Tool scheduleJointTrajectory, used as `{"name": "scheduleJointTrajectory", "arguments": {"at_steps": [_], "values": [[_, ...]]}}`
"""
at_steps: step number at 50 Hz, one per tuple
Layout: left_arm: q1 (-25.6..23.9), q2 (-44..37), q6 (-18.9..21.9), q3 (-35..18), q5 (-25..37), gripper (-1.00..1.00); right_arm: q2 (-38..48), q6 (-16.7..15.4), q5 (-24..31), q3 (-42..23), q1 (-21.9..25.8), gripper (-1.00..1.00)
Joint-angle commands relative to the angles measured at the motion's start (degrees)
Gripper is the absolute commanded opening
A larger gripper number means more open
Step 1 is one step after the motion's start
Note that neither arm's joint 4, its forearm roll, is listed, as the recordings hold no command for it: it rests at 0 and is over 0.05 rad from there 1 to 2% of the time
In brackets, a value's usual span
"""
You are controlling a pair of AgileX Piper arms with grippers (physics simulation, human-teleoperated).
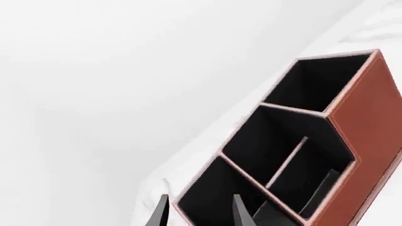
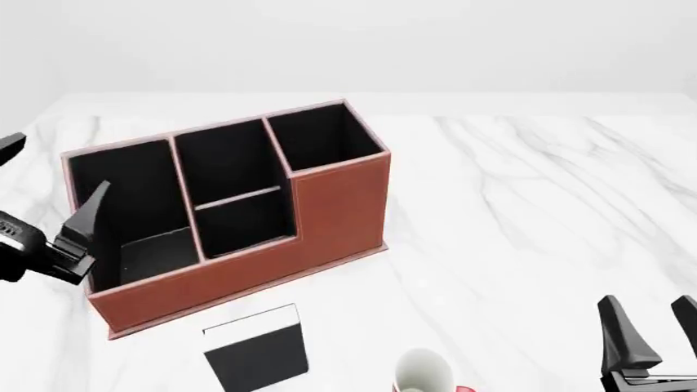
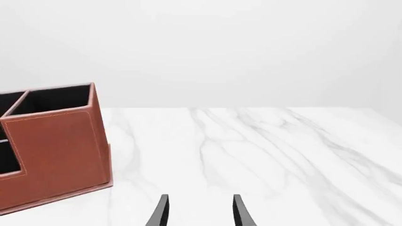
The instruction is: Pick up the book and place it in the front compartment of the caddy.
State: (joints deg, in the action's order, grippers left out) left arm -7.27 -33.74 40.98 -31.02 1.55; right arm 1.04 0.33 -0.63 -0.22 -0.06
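White marble-look table (image 2: 523, 212) fills the front view. On it stands the large reddish-brown leather-look rectangular caddy (image 2: 338, 212) with black lining, turned at an angle. Its front compartment (image 2: 241, 222), the small square pocket behind the cut-down wall, is empty as far as I can see. The book, a thin black slab with a white strip on one short edge (image 2: 257, 351), stands upright on the table just in front of the caddy's near wall, white strip facing up, width running roughly left to right. A white mug with red (image 2: 423, 374) sits just beside it on the right. My left gripper (image 2: 49, 196) hangs raised by the caddy's left end, jaws apart, nothing between them. My right gripper (image 2: 648, 327) sits low at the near right, jaws apart too, empty. Judgement: the book lies between the arms, with the mug on the right arm's side, so I favour the left arm, closing across the short axis.
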Motion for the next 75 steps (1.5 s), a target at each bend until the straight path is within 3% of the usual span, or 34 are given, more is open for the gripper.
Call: {"name": "scheduleJointTrajectory", "arguments": {"at_steps": [1, 8, 18, 26, 30, 32, 40, 47, 55, 65, 75], "values": [[-3.2, 0.02, 9.11, -7.1, 8.03, 1.0, -0.29, -0.11, 0.24, 0.01, 0.01, 1.0], [-4.25, -2.04, 15.5, -11.06, 11.8, 1.0, -0.25, -0.1, 0.21, 0.01, 0.01, 1.0], [-6.69, -6.24, 21.63, -17.18, 18.72, 1.0, -0.2, -0.11, 0.15, 0.01, 0.02, 1.0], [-10.83, -11.28, 21.12, -26.57, 31.59, 1.0, -0.21, -0.12, 0.16, 0.01, 0.04, 1.0], [-11.8, -13.22, 21.59, -30.3, 35.18, 1.0, -0.2, -0.1, 0.15, 0.01, 0.01, 1.0], [-14.56, -16.07, 18.75, -36.58, 39.84, 1.0, -0.19, -0.09, 0.15, 0.01, 0.02, 1.0], [-16.96, -19.71, 18.81, -43.56, 47.29, 1.0, -0.2, -0.11, 0.15, 0.01, 0.01, 1.0], [-21.47, -26.26, 15.13, -53.14, 56.09, 1.0, -0.2, -0.1, 0.15, 0.01, 0.01, 1.0], [-20.57, -31.71, 15.74, -56.49, 61.22, 1.0, -0.21, -0.12, 0.16, 0.01, 0.02, 1.0], [-23.34, -36.49, 11.68, -60.57, 68.12, 1.0, -0.19, -0.12, 0.15, 0.01, 0.03, 1.0], [-18.08, -36.19, 15.54, -55.59, 68.31, 1.0, -0.19, -0.11, 0.15, 0.01, 0.02, 1.0]]}}
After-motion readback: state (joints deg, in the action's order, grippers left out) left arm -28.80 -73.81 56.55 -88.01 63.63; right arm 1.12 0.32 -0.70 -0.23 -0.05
